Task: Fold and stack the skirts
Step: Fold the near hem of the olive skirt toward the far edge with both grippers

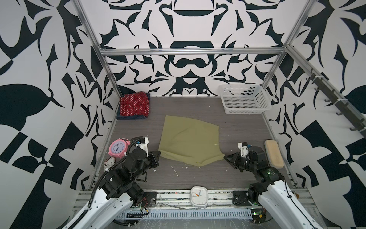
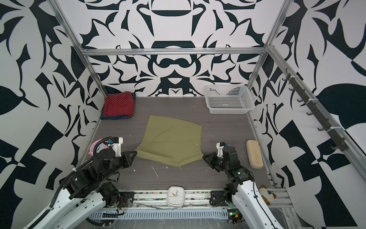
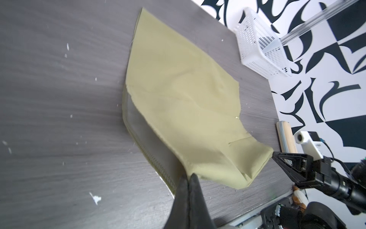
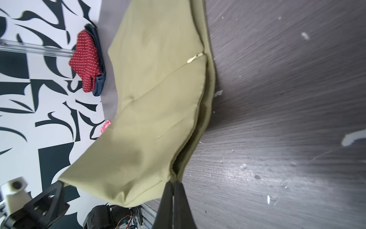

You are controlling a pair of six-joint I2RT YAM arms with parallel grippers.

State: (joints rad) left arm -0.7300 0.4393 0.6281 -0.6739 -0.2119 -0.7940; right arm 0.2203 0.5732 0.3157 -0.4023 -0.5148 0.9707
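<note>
Item: olive-green skirt [image 1: 190,142], plain flared cloth.
Location: middle of the table [image 1: 237,128]. The far part lies flat and the near edge is raised off the surface between the two arms.
Left jaws: clenched on the skirt's near left corner; in the left wrist view the cloth runs straight into the tips.
Right jaws: clenched on the near right corner; in the right wrist view the cloth is pinched at the tips.
Reason for hold: one corner per arm keeps the near edge spread and level, probably so it can be carried over toward the far edge as a straight fold.
Layers: a stitched hem shows under the upper layer on the left side, so the cloth appears already doubled.
Stack: red polka-dot skirt [image 1: 134,104], folded, lies on the denim skirt [image 1: 130,117] in the far left corner.
Reason for placement: the corner keeps the stack clear of the folding area and is the likely destination for the third garment.
Progress: two of three stacked, the third mid-fold.
Basket: white perforated basket [image 1: 245,105], far right corner, well apart from the cloth.
Bystander: pink alarm clock [image 1: 117,147], just beside the left arm.
</note>
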